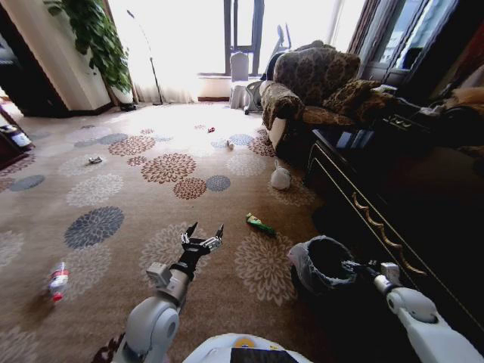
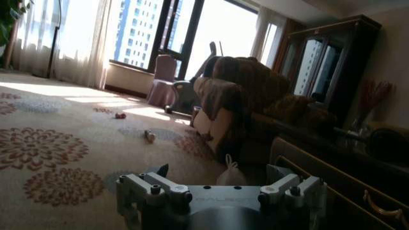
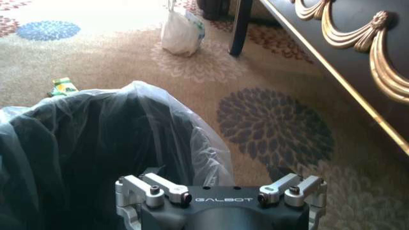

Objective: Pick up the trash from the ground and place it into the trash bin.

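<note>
Over trash bin (image 3: 96, 143): right hand (image 1: 354, 267), "GALBOT" printed, gripper open; left hand (image 1: 203, 236) released.

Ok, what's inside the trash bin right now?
The trash bin shows its crinkled translucent liner and a dark interior; no trash visible, but the bottom is in shadow. The right gripper is at its rim.
</note>
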{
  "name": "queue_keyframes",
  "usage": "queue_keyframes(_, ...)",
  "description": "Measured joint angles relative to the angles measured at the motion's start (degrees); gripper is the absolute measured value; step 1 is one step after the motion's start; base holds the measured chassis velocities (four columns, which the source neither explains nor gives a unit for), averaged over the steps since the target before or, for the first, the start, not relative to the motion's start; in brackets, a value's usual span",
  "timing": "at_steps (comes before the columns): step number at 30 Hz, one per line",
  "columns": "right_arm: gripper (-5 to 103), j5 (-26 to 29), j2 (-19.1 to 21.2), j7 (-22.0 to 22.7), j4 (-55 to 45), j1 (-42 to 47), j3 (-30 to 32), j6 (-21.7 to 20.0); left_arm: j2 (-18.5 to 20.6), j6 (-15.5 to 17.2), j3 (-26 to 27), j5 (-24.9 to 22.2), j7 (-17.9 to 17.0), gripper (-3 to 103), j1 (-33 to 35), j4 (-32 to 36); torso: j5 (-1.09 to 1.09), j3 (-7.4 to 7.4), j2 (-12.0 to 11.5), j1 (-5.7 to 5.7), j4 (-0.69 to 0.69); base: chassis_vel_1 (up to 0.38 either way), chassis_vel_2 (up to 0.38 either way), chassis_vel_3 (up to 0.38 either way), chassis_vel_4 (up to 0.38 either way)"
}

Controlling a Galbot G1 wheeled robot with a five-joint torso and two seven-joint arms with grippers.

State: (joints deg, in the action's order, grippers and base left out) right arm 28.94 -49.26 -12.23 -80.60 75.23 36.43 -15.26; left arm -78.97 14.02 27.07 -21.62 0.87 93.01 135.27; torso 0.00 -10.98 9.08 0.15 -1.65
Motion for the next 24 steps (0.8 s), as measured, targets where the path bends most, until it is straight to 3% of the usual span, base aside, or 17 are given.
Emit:
queue_keyframes(3,103,-0.3,0.4,-0.5,1.6,-1.6,-1.3,-0.5,-0.1,0.0,0.0,0.0,0.0,100,0.1,0.1,0.01,0.00,0.0,0.00,-0.01,0.000,0.000,0.000,0.000)
queue_keyframes(7,97,-0.6,1.1,-1.3,3.8,-3.6,-2.5,-1.0,-0.2,-0.1,0.0,0.1,0.0,100,0.2,0.3,0.01,0.00,0.0,0.00,0.00,0.000,0.000,0.000,0.000)
queue_keyframes(11,78,-1.0,2.9,-2.9,5.2,-4.8,-4.1,-1.6,-0.3,-0.2,0.2,0.2,-0.1,100,0.6,0.6,0.00,0.00,0.0,0.00,0.00,0.000,0.000,0.000,0.000)
queue_keyframes(12,78,-1.0,2.9,-2.9,5.2,-4.8,-4.1,-1.6,-0.3,-0.2,0.2,0.2,-0.1,100,0.6,0.6,0.00,0.00,0.0,0.00,0.00,0.000,0.000,0.000,0.000)
queue_keyframes(14,67,-1.7,3.6,-3.6,5.5,-5.0,-4.8,-1.6,-0.4,-0.2,0.2,0.2,-0.2,100,0.7,0.9,0.00,0.00,0.0,-0.01,-0.01,0.000,0.000,0.000,0.000)
queue_keyframes(16,67,-2.1,3.8,-3.8,5.6,-5.0,-5.0,-1.6,-0.5,-0.2,0.3,0.2,-0.2,100,0.7,1.0,0.00,0.00,0.0,-0.01,-0.02,0.000,0.000,0.000,0.000)
queue_keyframes(20,45,-3.8,4.4,-4.7,5.6,-4.3,-5.5,-1.0,-0.6,-0.3,0.6,0.1,-0.5,100,0.6,1.0,-0.03,0.01,0.0,-0.01,0.00,0.000,0.000,0.000,0.000)
queue_keyframes(24,34,-5.8,5.0,-5.6,5.6,-3.8,-5.8,-0.1,-1.0,-0.4,0.5,0.2,-0.6,100,0.5,0.9,-0.03,0.01,0.0,-0.01,-0.01,0.000,0.000,0.000,0.000)
